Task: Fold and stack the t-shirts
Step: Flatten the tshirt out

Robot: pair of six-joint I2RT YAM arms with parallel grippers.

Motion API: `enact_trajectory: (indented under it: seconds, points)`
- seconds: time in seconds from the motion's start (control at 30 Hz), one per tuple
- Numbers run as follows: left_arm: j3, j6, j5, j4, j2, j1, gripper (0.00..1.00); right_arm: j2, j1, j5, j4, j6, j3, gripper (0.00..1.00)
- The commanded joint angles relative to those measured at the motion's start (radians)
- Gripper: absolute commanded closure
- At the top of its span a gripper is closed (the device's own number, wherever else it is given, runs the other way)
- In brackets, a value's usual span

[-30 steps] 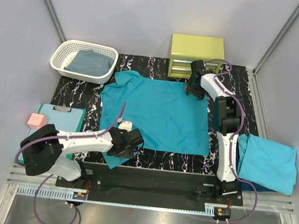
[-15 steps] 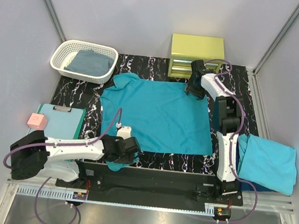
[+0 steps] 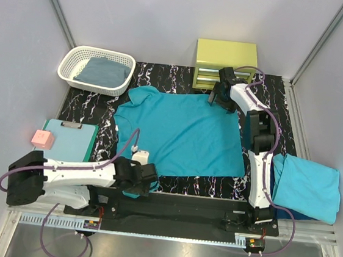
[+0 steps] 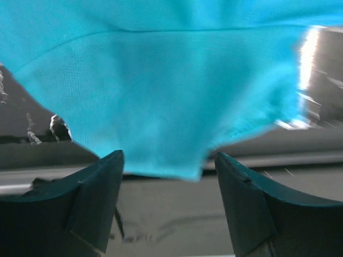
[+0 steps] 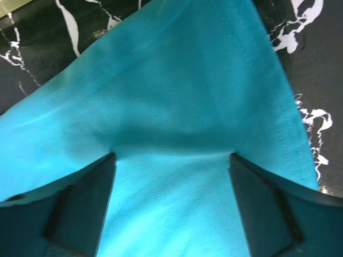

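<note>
Currently the left gripper (image 3: 144, 173) straddles the near sleeve of the teal t-shirt (image 3: 183, 133), the right gripper (image 3: 214, 98) its far corner, both jaws apart.

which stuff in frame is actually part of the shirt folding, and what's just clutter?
Job:
teal shirt, spread on the table
lighter turquoise folded shirt, right side
grey-blue folded cloth in the basket, probably a shirt

Clutter:
clipboard
pink block
yellow-green drawer box

High overhead; wrist close-ups on t-shirt (image 3: 180, 129)
</note>
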Motion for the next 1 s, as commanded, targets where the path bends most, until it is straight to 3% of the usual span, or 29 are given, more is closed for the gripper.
enact_trajectory:
  seconds: [0.0,0.1,0.3,0.43,0.53,0.77,0.97]
  points:
    - [0.230,0.074,-0.162,-0.074,-0.034,-0.035,0.20,-0.140,0.021,-0.035,0.051,-0.043,-0.008,0.00]
    - [0.387,0.154,-0.259,-0.079,-0.039,-0.009,0.11,-0.247,0.036,-0.026,0.069,-0.055,-0.022,0.00]
    - [0.527,0.379,-0.145,0.040,0.076,0.320,0.11,-0.517,0.059,0.005,0.114,-0.067,-0.244,0.00]
    - [0.640,0.479,-0.109,0.085,0.294,0.530,0.22,-0.694,0.117,0.046,0.145,-0.070,-0.474,0.00]
    - [0.761,0.508,-0.080,0.081,0.461,0.628,0.26,-0.803,0.160,0.054,0.132,-0.053,-0.587,0.00]
    - [1.021,0.582,-0.072,0.064,0.759,0.733,0.48,-1.012,0.228,0.011,0.071,-0.006,-0.756,0.00]
    - [1.195,0.596,-0.037,0.008,0.956,0.804,0.61,-1.125,0.252,0.012,0.007,-0.018,-0.816,0.01]
